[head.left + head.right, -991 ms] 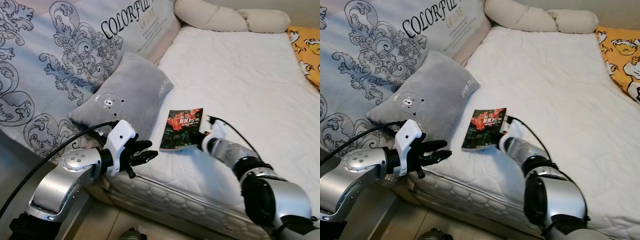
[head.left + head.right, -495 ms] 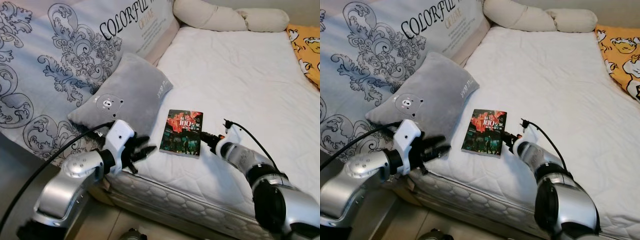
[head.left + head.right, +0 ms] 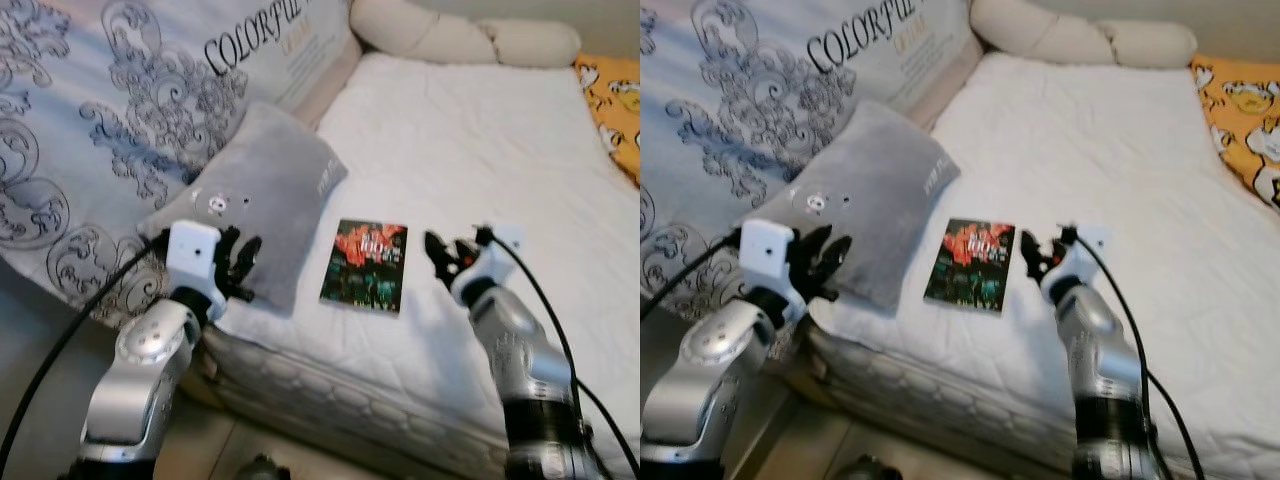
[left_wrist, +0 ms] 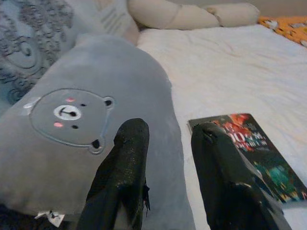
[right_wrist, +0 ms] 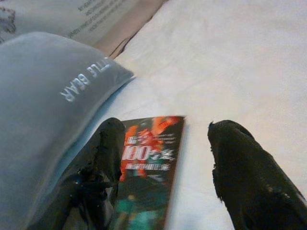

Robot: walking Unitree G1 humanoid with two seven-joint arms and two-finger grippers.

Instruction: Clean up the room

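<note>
The white mattress (image 3: 500, 150) filled the scene, with the grey bear pillow (image 3: 255, 195) at its 9 o'clock edge. The book (image 3: 365, 265) lay flat just at the pillow's 3 o'clock, no longer tilted up as it was a second before. The right gripper (image 3: 445, 258) had let it go and drawn back to the book's 3 o'clock, fingers spread wide and empty. The left gripper (image 3: 238, 265) had risen to the pillow's 7 o'clock corner, fingers slightly parted, holding nothing. The book looked placed; the pillow probably came next.
</note>
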